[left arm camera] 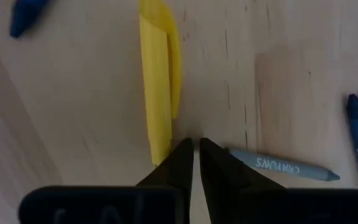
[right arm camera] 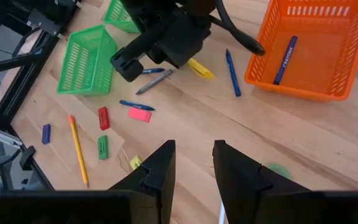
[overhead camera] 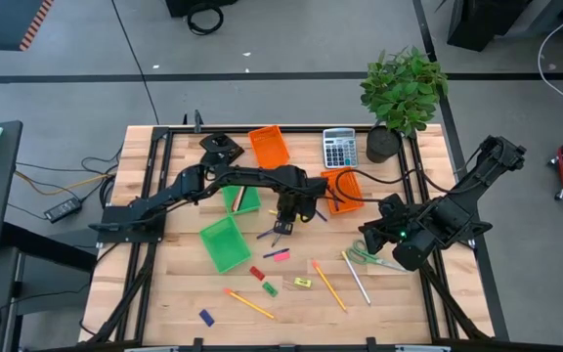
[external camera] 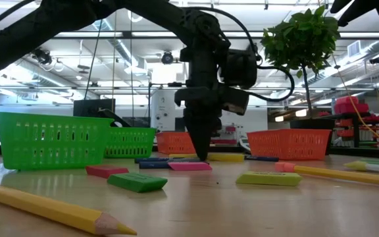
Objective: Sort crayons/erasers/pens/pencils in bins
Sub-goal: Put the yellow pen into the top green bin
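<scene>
My left gripper (left arm camera: 196, 148) points down at mid-table, its fingers shut with only a slit between them, tips at the tabletop (external camera: 201, 157). It stands between a yellow pen (left arm camera: 160, 81) and a grey crayon (left arm camera: 284, 167), with nothing between its fingers. Erasers lie loose on the wood: pink (overhead camera: 280, 254), red (overhead camera: 256, 273) and green (overhead camera: 271, 288). Yellow pencils (overhead camera: 249, 303) (overhead camera: 328, 286) lie near the front edge. An orange bin (right arm camera: 303, 56) holds a blue crayon (right arm camera: 283, 53). My right gripper (right arm camera: 194, 155) hangs open and empty at the right. My left gripper comes from above with its shut fingertips down at the wood, right beside the yellow pen's near end (left arm camera: 160, 158). Whether a finger touches that pen or the table, I cannot tell. The pen lies flat on the table.
Two green bins (overhead camera: 240, 198) (overhead camera: 223, 242) stand left of my left gripper, and a second orange bin (overhead camera: 269, 147) stands at the back. A calculator (overhead camera: 338, 149) and a potted plant (overhead camera: 399, 93) are at the far right. Green-handled scissors (overhead camera: 365, 256) lie below my right gripper.
</scene>
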You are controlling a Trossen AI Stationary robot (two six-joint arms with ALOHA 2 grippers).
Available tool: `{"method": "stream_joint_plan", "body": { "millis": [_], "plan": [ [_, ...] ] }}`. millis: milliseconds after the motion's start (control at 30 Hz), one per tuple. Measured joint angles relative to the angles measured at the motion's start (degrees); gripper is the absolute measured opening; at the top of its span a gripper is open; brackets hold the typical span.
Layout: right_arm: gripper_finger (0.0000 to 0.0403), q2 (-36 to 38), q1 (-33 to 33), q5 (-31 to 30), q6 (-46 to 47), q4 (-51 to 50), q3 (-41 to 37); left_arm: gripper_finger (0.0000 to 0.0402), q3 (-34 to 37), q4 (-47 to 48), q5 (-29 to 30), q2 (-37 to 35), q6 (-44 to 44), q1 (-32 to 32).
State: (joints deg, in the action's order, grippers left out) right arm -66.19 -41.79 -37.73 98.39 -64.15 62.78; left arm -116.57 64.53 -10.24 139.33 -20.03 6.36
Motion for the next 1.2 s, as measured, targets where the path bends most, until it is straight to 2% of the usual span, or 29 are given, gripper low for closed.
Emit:
{"method": "stream_joint_plan", "body": {
  "millis": [367, 567, 1200],
  "plan": [
    [0.0115, 0.0, 0.0, 0.1, 1.4, 0.0, 0.0, 0.0031, 0.0, -3.0, 0.4, 0.0, -3.2, 0.2],
    [0.0115, 0.0, 0.0, -0.2, 2.1, 0.0, 0.0, 0.0007, 0.0, -3.7, 0.4, 0.1, -4.4, 0.3],
    [0.0115, 0.0, 0.0, -1.7, 3.2, 0.0, 0.0, 0.0004, 0.0, -0.7, 1.0, -2.2, -4.6, 0.6]
  ]
}}
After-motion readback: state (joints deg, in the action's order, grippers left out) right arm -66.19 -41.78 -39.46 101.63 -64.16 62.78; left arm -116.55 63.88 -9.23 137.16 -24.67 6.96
